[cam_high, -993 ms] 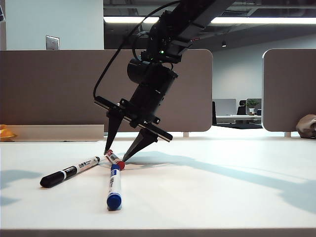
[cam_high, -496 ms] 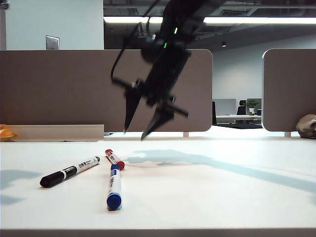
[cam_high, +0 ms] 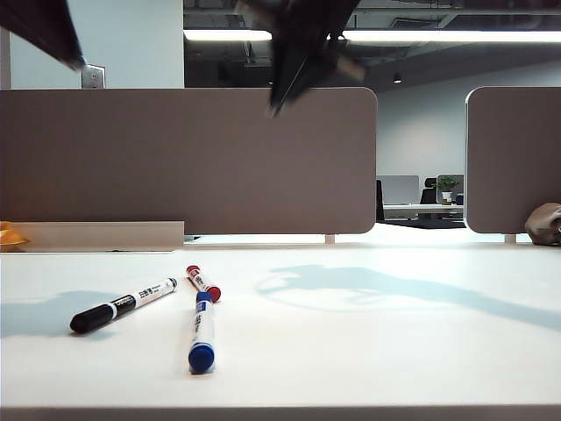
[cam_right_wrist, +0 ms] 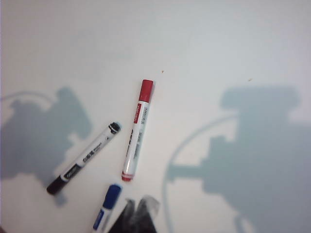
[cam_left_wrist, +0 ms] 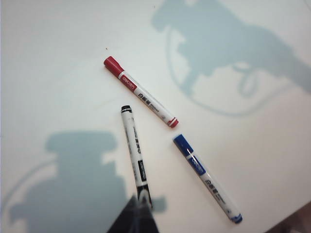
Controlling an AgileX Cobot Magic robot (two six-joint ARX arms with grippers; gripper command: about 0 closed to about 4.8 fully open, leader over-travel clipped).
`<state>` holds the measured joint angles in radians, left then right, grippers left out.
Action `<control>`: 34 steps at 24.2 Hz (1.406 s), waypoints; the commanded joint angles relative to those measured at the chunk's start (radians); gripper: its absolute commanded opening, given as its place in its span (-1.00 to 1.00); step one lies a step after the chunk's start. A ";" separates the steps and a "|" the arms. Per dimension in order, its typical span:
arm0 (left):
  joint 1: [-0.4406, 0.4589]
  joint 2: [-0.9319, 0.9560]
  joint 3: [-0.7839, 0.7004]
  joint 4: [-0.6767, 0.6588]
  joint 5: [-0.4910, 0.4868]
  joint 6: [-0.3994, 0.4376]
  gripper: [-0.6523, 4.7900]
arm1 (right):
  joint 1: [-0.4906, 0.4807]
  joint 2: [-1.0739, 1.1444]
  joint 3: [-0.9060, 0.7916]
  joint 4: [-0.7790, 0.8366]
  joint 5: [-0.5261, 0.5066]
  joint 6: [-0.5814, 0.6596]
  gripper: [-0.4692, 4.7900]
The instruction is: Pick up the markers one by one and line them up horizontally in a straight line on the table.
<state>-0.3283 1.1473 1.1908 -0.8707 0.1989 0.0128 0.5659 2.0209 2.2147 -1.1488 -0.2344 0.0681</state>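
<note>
While aloft, both grippers (left gripper [cam_left_wrist: 135,219], right gripper [cam_right_wrist: 137,218]) markerless.

An open-plan office, judging by grey-brown desk partition panels [cam_high: 188,158] standing behind a wide white desk [cam_high: 377,351]. Long ceiling strip lights [cam_high: 438,36] overhead. Farther back, another desk with a monitor [cam_high: 399,189] and a small potted plant [cam_high: 448,185]. A wall switch plate [cam_high: 93,76] on the pale wall at left.
</note>
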 commanded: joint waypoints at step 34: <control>-0.010 0.500 0.003 0.125 0.075 -0.005 -0.65 | 0.006 -0.303 -0.023 -0.242 -0.010 -0.087 -0.79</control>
<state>-0.3386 1.6482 1.1915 -0.7509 0.2649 0.0029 0.5716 1.7260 2.1990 -1.3899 -0.2256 -0.0216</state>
